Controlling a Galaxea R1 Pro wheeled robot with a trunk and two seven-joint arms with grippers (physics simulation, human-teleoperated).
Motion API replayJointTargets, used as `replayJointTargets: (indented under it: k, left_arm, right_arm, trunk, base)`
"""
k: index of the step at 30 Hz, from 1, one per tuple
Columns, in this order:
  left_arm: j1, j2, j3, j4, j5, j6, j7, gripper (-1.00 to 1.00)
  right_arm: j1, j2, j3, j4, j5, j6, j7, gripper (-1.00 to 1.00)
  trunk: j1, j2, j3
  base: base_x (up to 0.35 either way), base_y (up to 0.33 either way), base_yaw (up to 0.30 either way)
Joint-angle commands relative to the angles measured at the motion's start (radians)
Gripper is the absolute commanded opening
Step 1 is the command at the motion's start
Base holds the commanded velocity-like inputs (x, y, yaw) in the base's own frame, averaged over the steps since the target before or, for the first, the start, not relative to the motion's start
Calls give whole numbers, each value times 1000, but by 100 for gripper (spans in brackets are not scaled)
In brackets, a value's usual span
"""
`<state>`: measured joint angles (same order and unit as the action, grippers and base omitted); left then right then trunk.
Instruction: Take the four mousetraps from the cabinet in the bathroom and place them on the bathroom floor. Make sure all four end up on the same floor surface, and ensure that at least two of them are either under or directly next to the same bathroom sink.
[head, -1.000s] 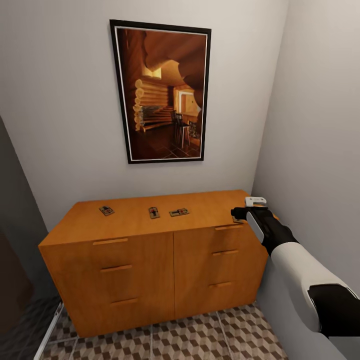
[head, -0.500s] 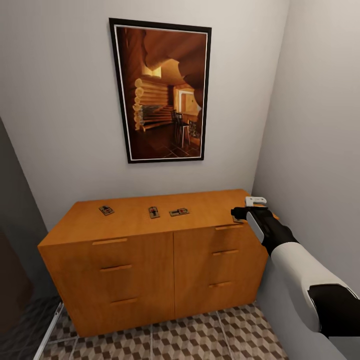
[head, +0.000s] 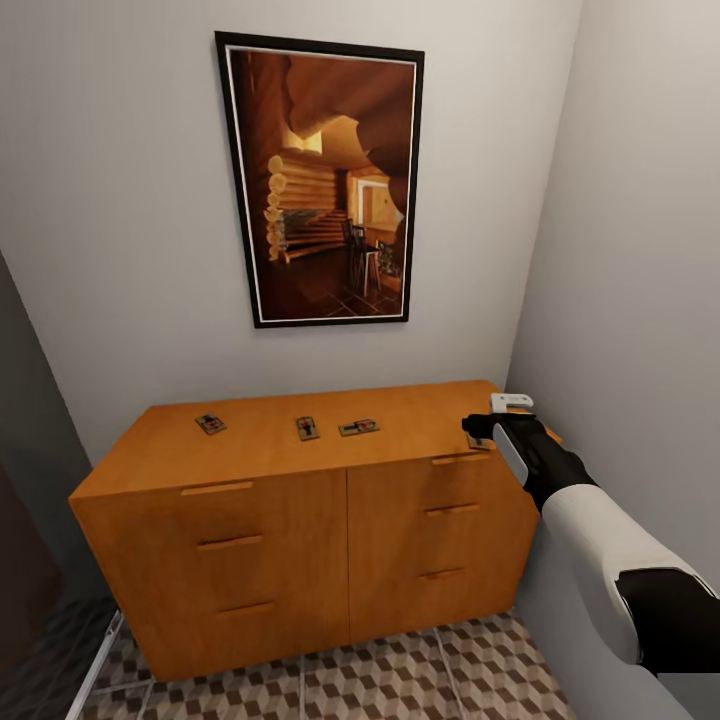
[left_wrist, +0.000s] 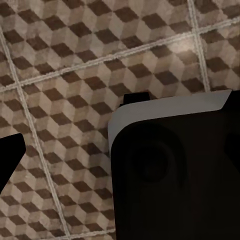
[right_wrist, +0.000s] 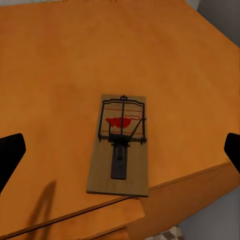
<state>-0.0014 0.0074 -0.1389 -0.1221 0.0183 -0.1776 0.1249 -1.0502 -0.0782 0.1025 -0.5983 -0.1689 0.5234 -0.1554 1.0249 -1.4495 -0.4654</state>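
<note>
This is a room in a home: an orange-brown wooden cabinet (head: 300, 520) with drawers stands in a corner of pale grey walls, a framed picture (head: 325, 185) of a log-cabin interior hangs above it, and cube-patterned floor tiles (head: 400, 680) lie below.

Mousetrap (right_wrist: 120, 145) flat on the cabinet (right_wrist: 60, 75) top, near its front edge.

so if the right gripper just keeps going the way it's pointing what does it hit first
Most likely the mousetrap lying flat near the front edge of the cabinet top. It sits centred between the right gripper's spread fingertips, which look open, with nothing in between, though the depth is hard to judge.
</note>
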Motion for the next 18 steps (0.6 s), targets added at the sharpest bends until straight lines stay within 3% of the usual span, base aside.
replayJointTargets:
  k: [1, 18]
  left_arm:
    - [0, 0, -8, 0, 2, -2, 6, 100]
    - [0, 0, -8, 0, 2, -2, 5, 100]
  right_arm:
    - [-1, -2, 8, -1, -11, 4, -9, 100]
    - [0, -1, 8, -1, -11, 4, -9, 100]
  trunk:
    - [0, 0, -1]
    - [0, 0, -1]
  base:
    - [88, 0, 0]
    - [73, 0, 0]
